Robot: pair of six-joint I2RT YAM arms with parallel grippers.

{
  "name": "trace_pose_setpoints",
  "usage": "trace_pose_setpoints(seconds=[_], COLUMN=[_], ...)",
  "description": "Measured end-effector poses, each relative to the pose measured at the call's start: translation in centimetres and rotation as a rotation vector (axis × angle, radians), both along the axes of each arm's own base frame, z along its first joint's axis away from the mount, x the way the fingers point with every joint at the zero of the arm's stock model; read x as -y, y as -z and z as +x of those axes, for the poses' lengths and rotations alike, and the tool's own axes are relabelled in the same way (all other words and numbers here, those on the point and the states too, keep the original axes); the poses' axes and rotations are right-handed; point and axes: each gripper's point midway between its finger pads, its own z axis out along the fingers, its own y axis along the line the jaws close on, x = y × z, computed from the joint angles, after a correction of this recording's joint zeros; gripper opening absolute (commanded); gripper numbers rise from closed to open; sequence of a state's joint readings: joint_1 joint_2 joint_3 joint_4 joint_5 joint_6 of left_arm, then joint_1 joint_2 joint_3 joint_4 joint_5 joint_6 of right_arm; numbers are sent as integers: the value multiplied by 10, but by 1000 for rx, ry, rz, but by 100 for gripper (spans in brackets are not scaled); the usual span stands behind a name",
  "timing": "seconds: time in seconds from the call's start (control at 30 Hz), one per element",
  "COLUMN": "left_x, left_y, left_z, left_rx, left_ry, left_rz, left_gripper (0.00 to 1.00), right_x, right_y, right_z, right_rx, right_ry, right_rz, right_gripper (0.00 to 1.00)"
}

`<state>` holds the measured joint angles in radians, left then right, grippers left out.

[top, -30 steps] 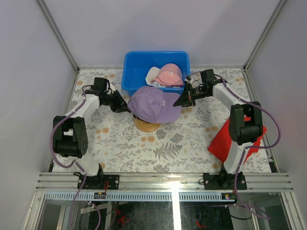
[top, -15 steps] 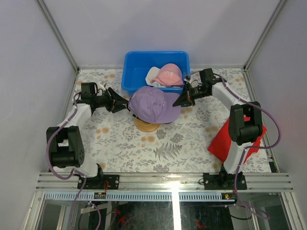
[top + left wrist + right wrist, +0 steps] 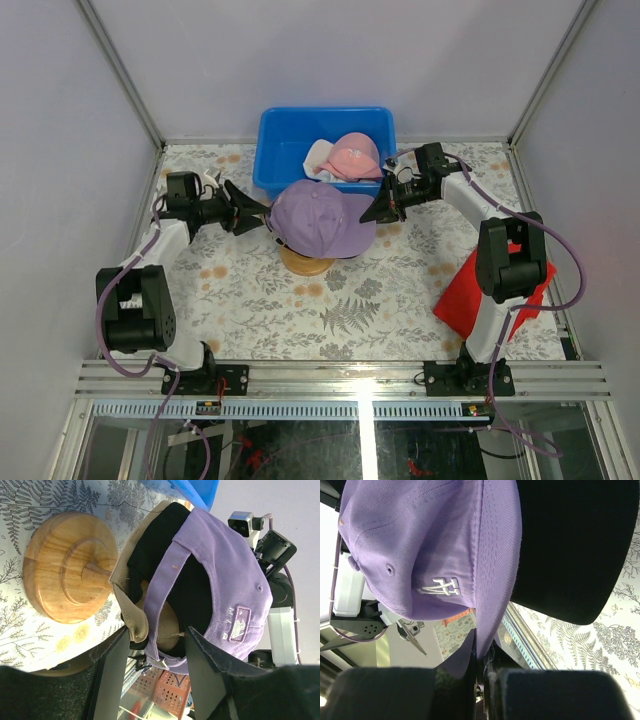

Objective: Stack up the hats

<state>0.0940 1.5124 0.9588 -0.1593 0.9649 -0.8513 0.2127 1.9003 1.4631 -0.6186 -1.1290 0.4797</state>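
At centre of the overhead view, the lavender cap (image 3: 318, 220) sits on a wooden stand (image 3: 303, 265), long axis left–right, brim pointing right. There the right gripper (image 3: 378, 212) is clamped on that brim; the left gripper (image 3: 250, 212) stands jaws apart at the cap's rear. The left-wrist view reveals a black cap (image 3: 150, 550) and a tan cap (image 3: 134, 617) nested beneath.

The lavender cap (image 3: 420, 545) carries a small white embroidered monogram (image 3: 439, 586) on its crown, left of centre in the right wrist view. It shows interlocked block letters lying on their side, and I cannot read them with certainty. In the left wrist view, a stitched rectangular patch (image 3: 236, 625) on the same cap, at lower right, holds pale characters too small to make out.
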Motion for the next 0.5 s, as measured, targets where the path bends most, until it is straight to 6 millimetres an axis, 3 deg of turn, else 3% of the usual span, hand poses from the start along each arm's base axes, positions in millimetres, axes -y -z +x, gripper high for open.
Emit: trace_pose_setpoints(seconds=[0.33, 0.5], left_x=[-1, 3], left_y=[2, 12], left_z=[-1, -1], left_rx=[-2, -21], left_ry=[-1, 14], left_rz=[-4, 2], left_gripper=[52, 52], right_x=[-1, -1], right_y=[0, 0], right_z=[0, 0], right_rx=[4, 4], right_ry=[0, 0], right_rz=[-8, -8], right_gripper=[0, 0])
